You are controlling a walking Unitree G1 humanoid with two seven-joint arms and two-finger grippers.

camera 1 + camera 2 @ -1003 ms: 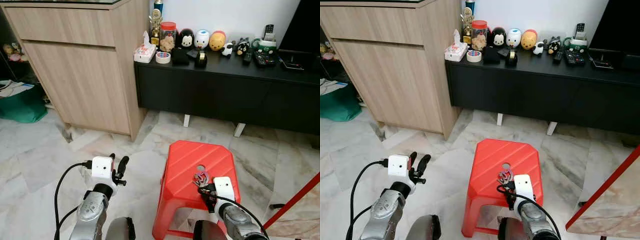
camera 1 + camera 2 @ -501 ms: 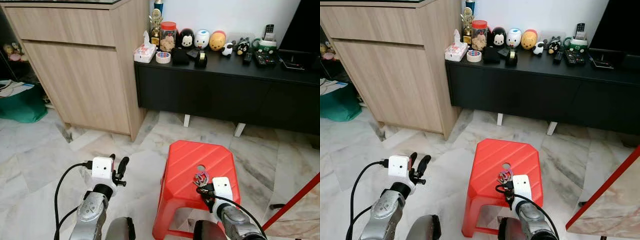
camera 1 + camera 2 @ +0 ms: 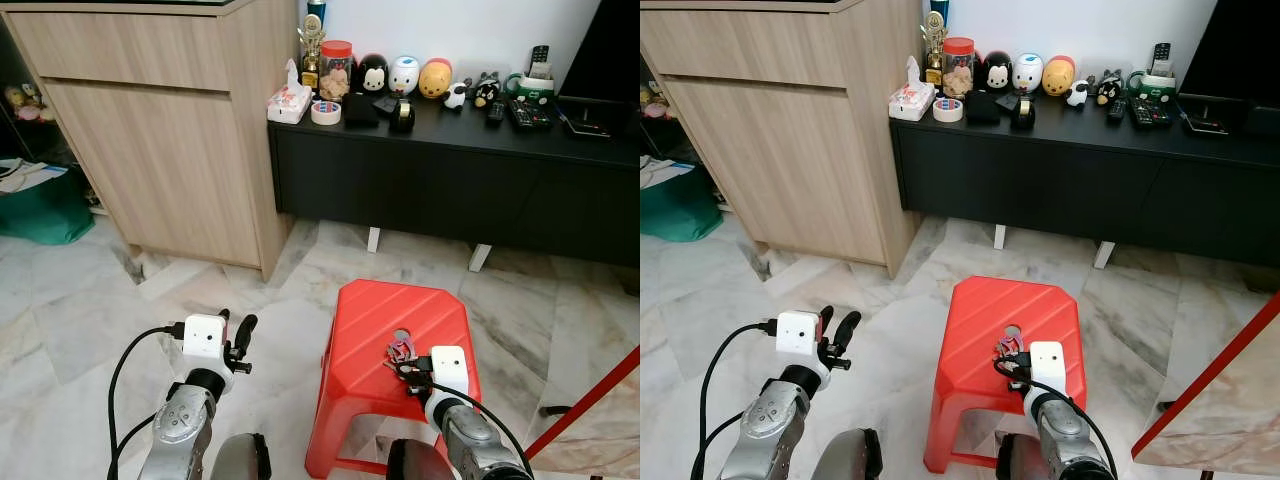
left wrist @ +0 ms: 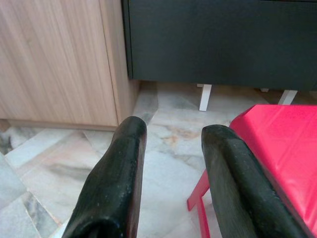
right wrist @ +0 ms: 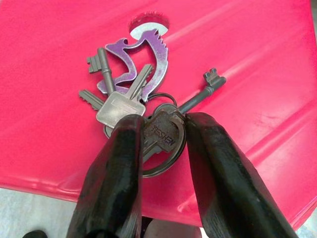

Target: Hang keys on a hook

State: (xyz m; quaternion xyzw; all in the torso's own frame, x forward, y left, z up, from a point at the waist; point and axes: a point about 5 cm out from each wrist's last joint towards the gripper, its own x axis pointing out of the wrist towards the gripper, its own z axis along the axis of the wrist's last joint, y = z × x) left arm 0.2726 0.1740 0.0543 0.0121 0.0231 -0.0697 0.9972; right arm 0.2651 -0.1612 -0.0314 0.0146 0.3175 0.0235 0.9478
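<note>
right wrist view: the right tool [image 5: 161, 131] has its two black fingers [image 5: 116, 163] pinched on the round head of one key in the bunch of keys [image 5: 136, 106]; the bunch lies fanned on the red stool [image 5: 54, 64], with a purple bottle-opener charm [image 5: 143, 52], several silver keys and one long dark key spread ahead of the fingertips, and the charm reaches to the small round hole in the stool top; in the left eye view the right tool [image 3: 410, 368] sits low over the near part of the stool [image 3: 385, 310] with the keys [image 3: 400, 352] just ahead of it, near the middle of the seat; the left tool [image 3: 232, 335] is held up well apart to the left of the stool, above the marble floor [image 3: 80, 320], its fingers [image 4: 111, 183] spread narrowly with nothing between them; the left wrist view looks past those fingers to the floor, a corner of the stool, the foot of a wooden cabinet [image 4: 54, 64] and the dark low counter [image 4: 218, 44]; beyond the stool, in the left eye view, the wooden cabinet [image 3: 160, 130] stands at left against the black counter [image 3: 450, 180] along the wall; the counter carries a tissue pack [image 3: 288, 103], a roll of tape [image 3: 326, 113], a red-lidded jar [image 3: 336, 70], a small trophy [image 3: 312, 45], a row of round figurines [image 3: 405, 75] and remote controls [image 3: 525, 112]; a green bag [image 3: 45, 205] lies on the floor at far left.
</note>
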